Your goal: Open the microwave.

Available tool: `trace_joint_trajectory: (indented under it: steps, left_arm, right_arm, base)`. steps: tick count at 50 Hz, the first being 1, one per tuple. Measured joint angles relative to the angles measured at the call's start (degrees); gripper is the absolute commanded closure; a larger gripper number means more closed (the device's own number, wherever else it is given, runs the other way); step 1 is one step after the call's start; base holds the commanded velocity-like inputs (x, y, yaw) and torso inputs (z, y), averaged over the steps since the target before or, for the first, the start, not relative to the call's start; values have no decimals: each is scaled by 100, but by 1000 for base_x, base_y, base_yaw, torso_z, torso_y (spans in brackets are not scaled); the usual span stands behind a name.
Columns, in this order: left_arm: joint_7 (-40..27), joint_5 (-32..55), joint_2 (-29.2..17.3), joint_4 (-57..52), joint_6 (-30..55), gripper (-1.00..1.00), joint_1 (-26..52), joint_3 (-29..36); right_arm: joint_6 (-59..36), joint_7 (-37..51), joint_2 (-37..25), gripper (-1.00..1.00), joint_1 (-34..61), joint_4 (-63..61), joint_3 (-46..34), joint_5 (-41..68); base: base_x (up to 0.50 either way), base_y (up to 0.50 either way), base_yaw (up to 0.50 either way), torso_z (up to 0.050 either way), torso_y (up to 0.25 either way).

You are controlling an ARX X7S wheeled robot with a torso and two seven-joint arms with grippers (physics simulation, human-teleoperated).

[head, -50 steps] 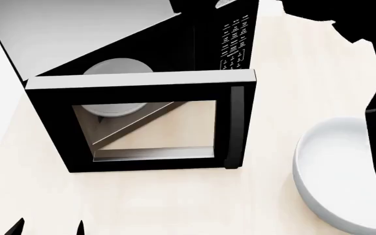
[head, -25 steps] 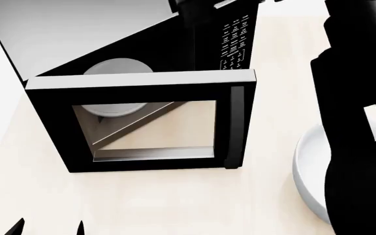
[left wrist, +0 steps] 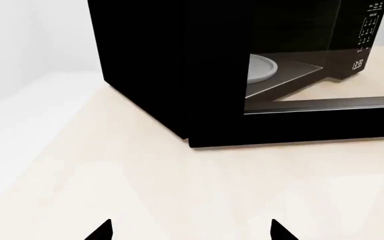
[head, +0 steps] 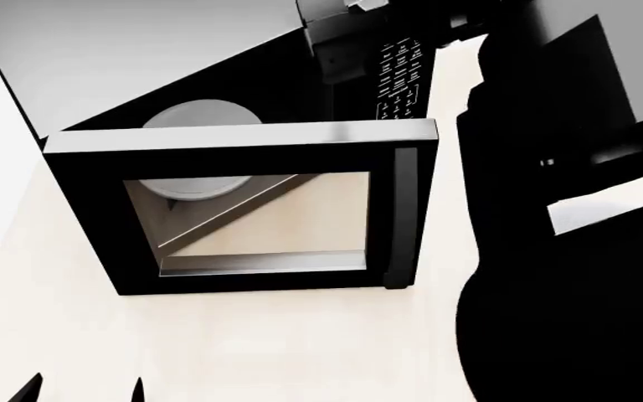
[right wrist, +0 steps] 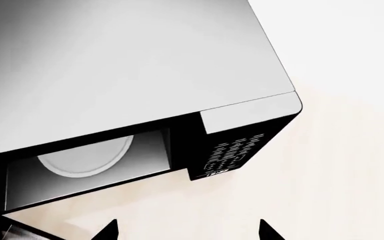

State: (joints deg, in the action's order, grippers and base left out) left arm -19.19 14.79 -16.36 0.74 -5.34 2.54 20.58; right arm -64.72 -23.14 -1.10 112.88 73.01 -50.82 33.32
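Squarely on a pale, matte, cream-coloured countertop (head: 277,343) sits the microwave (head: 131,59), a big boxy unit with flat black sides and a smooth, softly shaded grey top. Its door (head: 244,205) stands swung wide open toward the camera in the head view, a thick black frame with a grey upper edge around a rectangular glass window, through which the counter and part of the cavity show. Along the door's free edge runs a slim vertical black handle (head: 403,218). Inside the dark cavity lies a round white turntable (right wrist: 85,157), flat and disc-like. Beside the opening, the narrow keypad (right wrist: 232,155) carries rows of small white lettering on black. At the head view's right, the right arm (head: 568,209) looms as a large black mass with a few grey panels, above and beside the keypad corner. Both wrist views show only the two dark pointed tips of each tool, the left gripper (left wrist: 190,232) and the right gripper (right wrist: 188,231), set well apart with nothing between them.
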Motion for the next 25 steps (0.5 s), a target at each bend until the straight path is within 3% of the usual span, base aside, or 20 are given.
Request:
trace_joint_trajectory:
  steps: [25]
  left_arm:
    - [-51,-4,-31,-4,-15,-100,3,44]
  right_arm:
    - [-154,-113,6,-100,-388,-10,53,-250]
  base:
    - [0,0,0,0,0]
